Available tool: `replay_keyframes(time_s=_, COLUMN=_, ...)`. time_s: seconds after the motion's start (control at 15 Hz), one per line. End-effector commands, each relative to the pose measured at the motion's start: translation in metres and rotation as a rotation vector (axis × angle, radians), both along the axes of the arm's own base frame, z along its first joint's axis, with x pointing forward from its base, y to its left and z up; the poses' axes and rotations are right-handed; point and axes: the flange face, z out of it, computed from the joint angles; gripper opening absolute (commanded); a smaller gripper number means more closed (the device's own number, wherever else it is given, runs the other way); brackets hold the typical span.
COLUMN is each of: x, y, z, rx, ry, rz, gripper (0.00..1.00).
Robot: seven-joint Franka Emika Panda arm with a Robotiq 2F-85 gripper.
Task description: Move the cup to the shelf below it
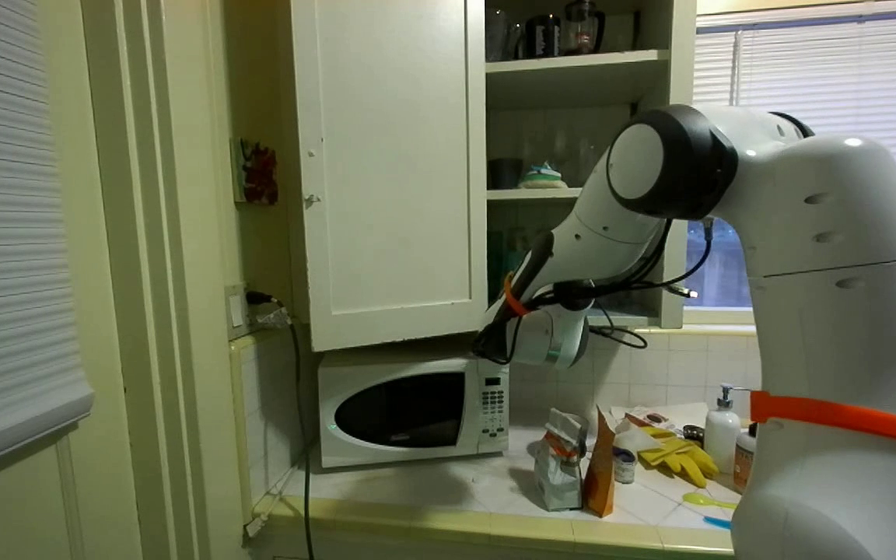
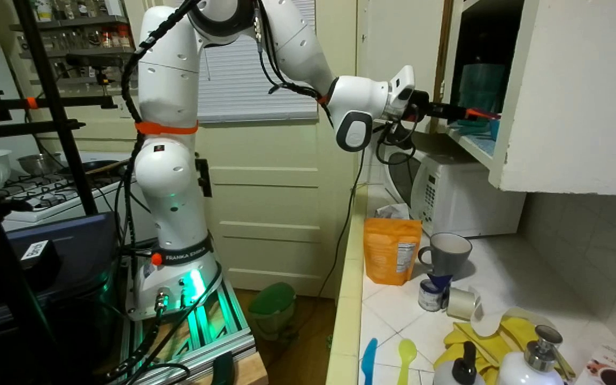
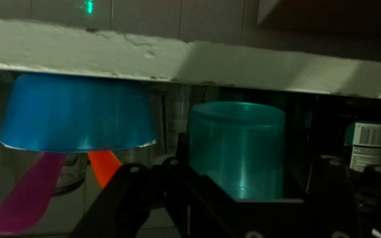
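Note:
A clear teal cup shows in the wrist view point(image 3: 238, 148), which stands upside down. My gripper point(image 3: 243, 155) has its dark fingers on either side of the cup; one touches its side, the other is hard to make out in the dark. The cup's base shows clear of the shelf edge, so it appears held just above the board. In an exterior view the gripper point(image 2: 463, 112) reaches into the cupboard, with the teal cup point(image 2: 482, 83) at its fingers. The shelf is the lowest white board point(image 2: 471, 141); its chipped edge point(image 3: 150, 56) shows in the wrist view. In an exterior view the arm hides the gripper.
A blue bowl point(image 3: 78, 112) with a purple and an orange spoon stands on the shelf beside the cup. A barcoded container point(image 3: 370, 145) is on the other side. The open cupboard door point(image 1: 393, 155) stands beside the arm. A microwave point(image 1: 413, 412) is below.

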Motion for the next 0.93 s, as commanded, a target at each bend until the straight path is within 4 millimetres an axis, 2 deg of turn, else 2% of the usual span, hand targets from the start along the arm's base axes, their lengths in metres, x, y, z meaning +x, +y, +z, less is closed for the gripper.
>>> replay_keyframes(time_s=0.0, x=0.016, y=-0.007, z=-0.004, rx=0.006, ry=0.016, rz=0.015, gripper=0.47)
replay_keyframes(time_s=0.2, x=0.022, y=-0.006, z=-0.009, rx=0.013, ry=0.051, rz=0.033, gripper=0.47)
replay_keyframes(time_s=0.27, x=0.023, y=-0.006, z=-0.01, rx=0.014, ry=0.057, rz=0.035, gripper=0.58)
replay_keyframes(time_s=0.4, x=0.024, y=-0.007, z=-0.007, rx=0.017, ry=0.06, rz=0.038, gripper=0.92)
replay_keyframes(time_s=0.47, x=0.023, y=-0.005, z=-0.006, rx=0.019, ry=0.065, rz=0.041, gripper=0.96)
replay_keyframes(time_s=0.53, x=0.022, y=-0.003, z=-0.006, rx=0.021, ry=0.073, rz=0.046, gripper=1.0)
replay_keyframes(time_s=0.73, x=0.016, y=0.019, z=-0.007, rx=0.013, ry=0.101, rz=0.092, gripper=1.0)
replay_keyframes(time_s=0.87, x=0.003, y=0.033, z=-0.007, rx=0.023, ry=0.091, rz=0.088, gripper=1.0)
